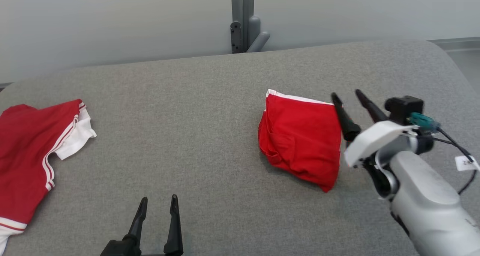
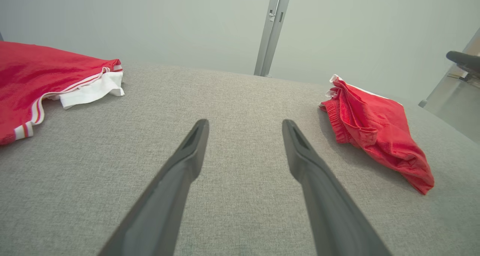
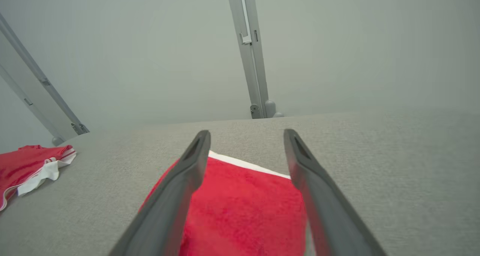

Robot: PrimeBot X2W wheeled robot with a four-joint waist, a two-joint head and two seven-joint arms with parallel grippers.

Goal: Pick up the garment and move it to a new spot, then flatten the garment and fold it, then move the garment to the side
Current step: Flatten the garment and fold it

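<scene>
Folded red garment (image 1: 300, 139) lying on the grey table (image 1: 195, 136), both grippers open.

The fabric-covered table spans most of the head view. At the left edge a red-and-white garment (image 1: 30, 154) lies spread, partly cut off by the frame. The folded red garment, with a white band along its top edge, lies right of centre, well apart from the other. The right gripper (image 1: 345, 94) sits at its upper right corner, fingers spread and holding nothing. In the right wrist view the cloth lies under them; contact cannot be told. The left gripper (image 1: 159, 198) is at bottom, left of centre, fingers apart over bare table. A grey post (image 1: 242, 20) stands at top centre.
</scene>
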